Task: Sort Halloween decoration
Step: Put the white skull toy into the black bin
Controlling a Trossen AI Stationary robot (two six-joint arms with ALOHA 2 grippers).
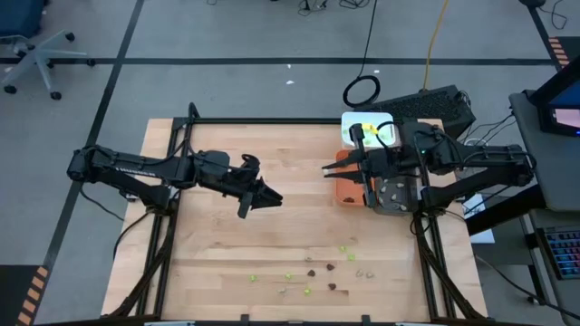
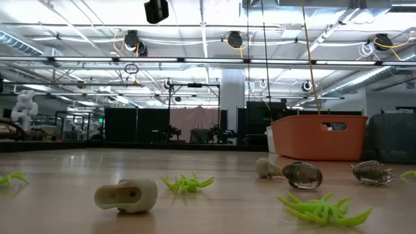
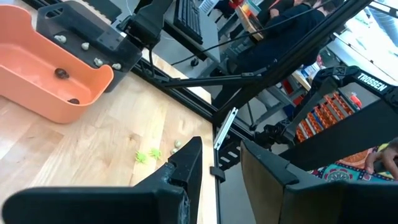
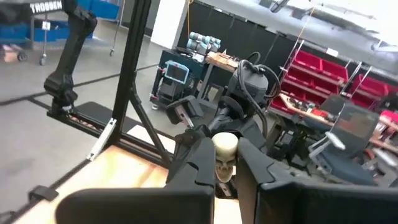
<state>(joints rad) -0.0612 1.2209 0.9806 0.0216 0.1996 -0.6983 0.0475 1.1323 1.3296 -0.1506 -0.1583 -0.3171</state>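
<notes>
The Halloween decoration lies scattered near the table's front edge: lime-green spiders, dark brown pieces and pale beige pieces. My right gripper hovers over the table's far right part, left of the orange tray, shut on a pale skull piece. My left gripper hangs over the table's middle, open, with nothing between its fingers. My right gripper pinches the pale skull by its two sides between its two fingers. The fingers lie level and point toward the table's left. The skull's rounded crown stands out past the fingers, and the piece is lifted clear of the table.
Three trays stand at the far right: a white one, the orange one with dark brown pieces in it, and a grey one with pale pieces. A black frame borders the table. Bare wood lies between the two arms and the scattered pieces.
</notes>
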